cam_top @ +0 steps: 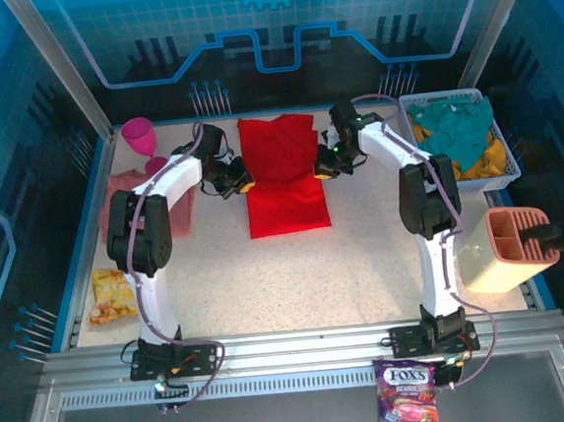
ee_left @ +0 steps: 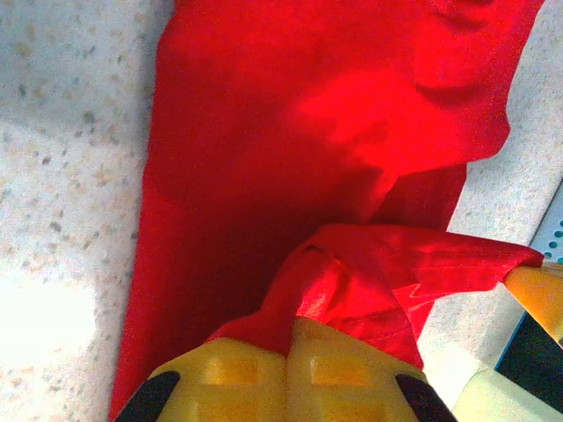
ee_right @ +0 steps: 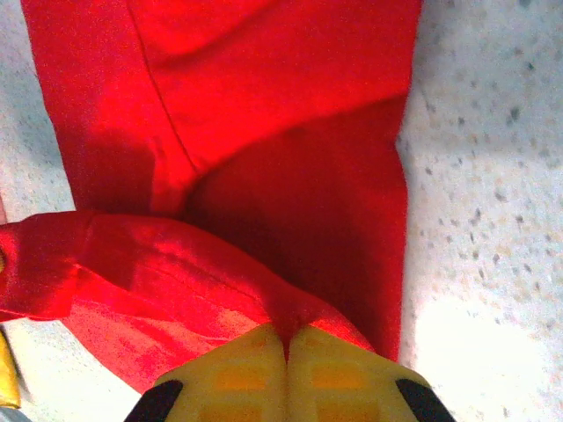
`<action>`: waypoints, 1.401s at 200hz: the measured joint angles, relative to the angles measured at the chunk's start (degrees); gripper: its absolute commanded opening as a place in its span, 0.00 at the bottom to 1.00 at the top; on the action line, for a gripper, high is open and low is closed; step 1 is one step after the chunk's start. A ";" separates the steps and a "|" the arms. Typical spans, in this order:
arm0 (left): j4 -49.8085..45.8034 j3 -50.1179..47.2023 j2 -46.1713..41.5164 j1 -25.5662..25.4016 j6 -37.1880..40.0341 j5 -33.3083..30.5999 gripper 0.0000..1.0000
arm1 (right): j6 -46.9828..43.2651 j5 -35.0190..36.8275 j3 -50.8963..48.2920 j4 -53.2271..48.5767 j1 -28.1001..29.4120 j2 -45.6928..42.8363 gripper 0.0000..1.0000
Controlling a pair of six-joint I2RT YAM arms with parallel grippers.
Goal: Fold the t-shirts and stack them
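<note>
Two hands busy: my left hand [cam_top: 232, 183] and right hand [cam_top: 327, 166] each pinch an edge of the red t-shirt [cam_top: 286, 196], which lies folded narrow at the far centre of the bench [cam_top: 366, 263]. The salmon t-shirt [cam_top: 184, 215] lies to the left, apart. Cross-fold and stacking not yet done.

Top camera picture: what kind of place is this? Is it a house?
Probably a robot lab's test booth, not a house. Two robot arms are bolted to a metal rail, blue-lit panel walls surround the speckled table, and props like a red t-shirt and laundry basket are on it.
</note>
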 measured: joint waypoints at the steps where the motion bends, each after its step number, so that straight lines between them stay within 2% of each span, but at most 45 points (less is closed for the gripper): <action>1: -0.02 0.24 0.17 0.02 0.04 0.09 0.12 | 0.00 -0.04 0.28 -0.02 0.00 0.24 0.02; 7: 0.02 1.01 1.03 0.11 0.48 0.31 0.24 | 0.02 -0.13 1.14 -0.07 -0.02 1.09 0.07; 14: 0.04 1.79 1.97 0.15 1.01 0.57 0.39 | 0.07 -0.20 2.12 -0.33 -0.04 2.21 0.24; 20: 0.00 2.38 2.69 0.26 1.27 0.70 0.45 | 0.37 -0.20 2.73 -0.52 -0.04 3.04 0.36; 31: -0.04 3.48 3.98 0.33 1.66 0.74 0.50 | 0.22 -0.17 3.04 -0.50 -0.07 4.13 0.40; 36: 0.00 3.72 4.42 0.37 1.99 0.72 0.54 | 0.33 -0.17 2.99 -0.61 -0.07 4.42 0.45; 54: -0.50 3.91 4.83 0.76 3.89 0.66 0.58 | 1.05 -0.15 1.16 0.17 -0.15 4.11 0.79; 75: -1.68 4.02 4.28 1.64 6.27 0.48 0.59 | 0.76 0.00 -3.80 1.99 -0.42 1.38 0.85; 81: -1.90 3.63 3.74 1.90 6.97 0.35 0.59 | 0.74 0.07 -5.79 2.25 -0.48 0.00 0.90; 103: -1.25 -3.52 -2.64 2.78 9.09 -0.15 0.60 | 0.59 -0.02 -15.13 4.39 -0.52 -7.41 0.91; 137: 1.44 -20.04 -16.31 2.91 9.60 0.48 0.60 | 1.14 -1.88 -29.81 7.82 -0.52 -19.21 0.84; 156: 6.12 -29.73 -21.22 2.58 8.04 2.12 0.60 | 2.01 -3.82 -35.85 10.23 -0.52 -22.12 0.80; 178: 11.06 -37.35 -22.18 1.18 6.03 2.86 0.60 | 3.08 -4.85 -39.71 12.44 -0.39 -22.43 0.75; 216: 18.38 -39.89 -19.58 -2.75 3.61 3.30 0.58 | 4.37 -6.58 -40.72 17.40 -0.35 -20.96 0.70; 280: 19.71 -39.30 -17.29 -2.01 0.48 5.01 0.48 | 5.64 -8.92 -40.70 21.84 -0.26 -17.97 0.63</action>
